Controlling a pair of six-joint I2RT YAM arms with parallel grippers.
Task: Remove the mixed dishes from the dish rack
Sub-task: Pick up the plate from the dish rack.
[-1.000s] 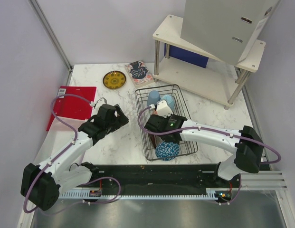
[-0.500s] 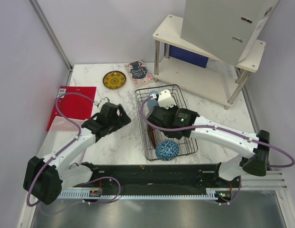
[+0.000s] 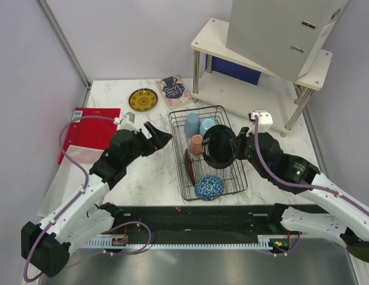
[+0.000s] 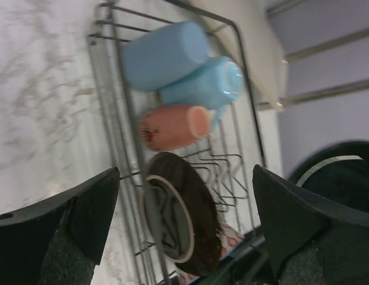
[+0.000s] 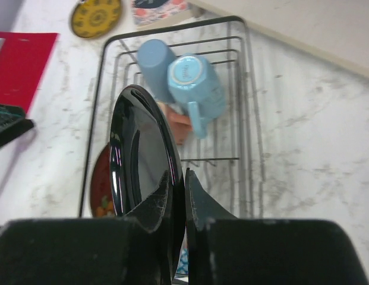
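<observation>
L gripper (image 3: 159, 133) wide, R gripper (image 5: 184, 179) tight

Can see only a sliver of the salmon-pink mug (image 5: 179, 127) behind the black plate (image 5: 142, 172), centre of the right wrist view; likewise the red-brown plate (image 5: 100, 185), lower left. Get only part of the yellow plate (image 5: 96, 15), clipped at the top edge. Blurred all over in the left wrist view; cannot make out the patterned bowl (image 4: 227, 236), bottom centre.

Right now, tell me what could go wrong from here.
1. The right pincer pinches the black plate only at its rim, on edge; it may slip and fall onto the light-blue cups and salmon mug in the dish rack.
2. The open left pincer hovers by the rack's left side; the arms might clash if both reach in.
</observation>
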